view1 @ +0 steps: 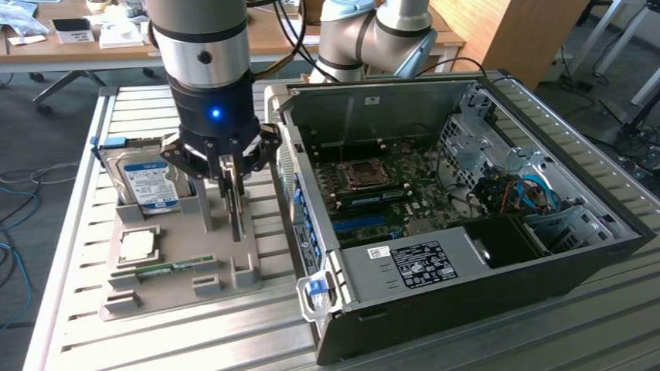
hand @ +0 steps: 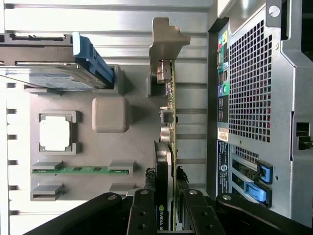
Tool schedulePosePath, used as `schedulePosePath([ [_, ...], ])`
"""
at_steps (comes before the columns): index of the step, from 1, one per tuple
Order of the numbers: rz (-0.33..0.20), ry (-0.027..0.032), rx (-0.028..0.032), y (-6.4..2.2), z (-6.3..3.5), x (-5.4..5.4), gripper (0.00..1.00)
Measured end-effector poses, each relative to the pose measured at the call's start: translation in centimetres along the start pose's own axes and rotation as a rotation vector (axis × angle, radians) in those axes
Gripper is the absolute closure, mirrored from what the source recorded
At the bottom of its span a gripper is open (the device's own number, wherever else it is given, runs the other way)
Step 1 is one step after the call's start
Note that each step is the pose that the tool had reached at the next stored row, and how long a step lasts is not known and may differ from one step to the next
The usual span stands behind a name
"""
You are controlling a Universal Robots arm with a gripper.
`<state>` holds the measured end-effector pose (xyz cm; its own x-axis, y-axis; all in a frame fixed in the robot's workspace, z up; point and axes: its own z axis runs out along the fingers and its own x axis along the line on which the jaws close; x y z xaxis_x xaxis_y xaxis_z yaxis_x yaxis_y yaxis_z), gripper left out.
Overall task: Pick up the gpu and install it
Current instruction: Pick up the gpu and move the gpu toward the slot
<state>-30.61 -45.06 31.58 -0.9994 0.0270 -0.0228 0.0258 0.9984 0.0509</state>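
The gpu (view1: 236, 210) hangs on edge from my gripper above the grey holder tray (view1: 175, 295), to the exterior view's left of the open computer case (view1: 577, 255). My gripper (view1: 229, 182) points straight down at its upper edge. In the wrist view the gpu (hand: 170, 98) is seen edge-on, its silver end bracket (hand: 165, 39) at the far end and its black block between my black fingers (hand: 145, 188). The gripper (hand: 165, 180) is shut on the card, one finger against each face. The card's lower edge is clear of the tray.
On the tray lie a hard drive (view1: 150, 182) with a blue-white label, a square processor (view1: 137, 246) and a narrow green memory stick (view1: 165, 268). The case lies on its side, motherboard (view1: 387, 189) exposed, with blue slots (view1: 361, 226). Its rear panel (hand: 254, 98) stands close beside the gpu.
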Motion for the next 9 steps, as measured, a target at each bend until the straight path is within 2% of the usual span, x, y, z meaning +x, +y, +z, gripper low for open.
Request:
schedulePosePath([
  [9,0.0,0.0,0.0,0.03,-0.63,-0.01,0.73],
])
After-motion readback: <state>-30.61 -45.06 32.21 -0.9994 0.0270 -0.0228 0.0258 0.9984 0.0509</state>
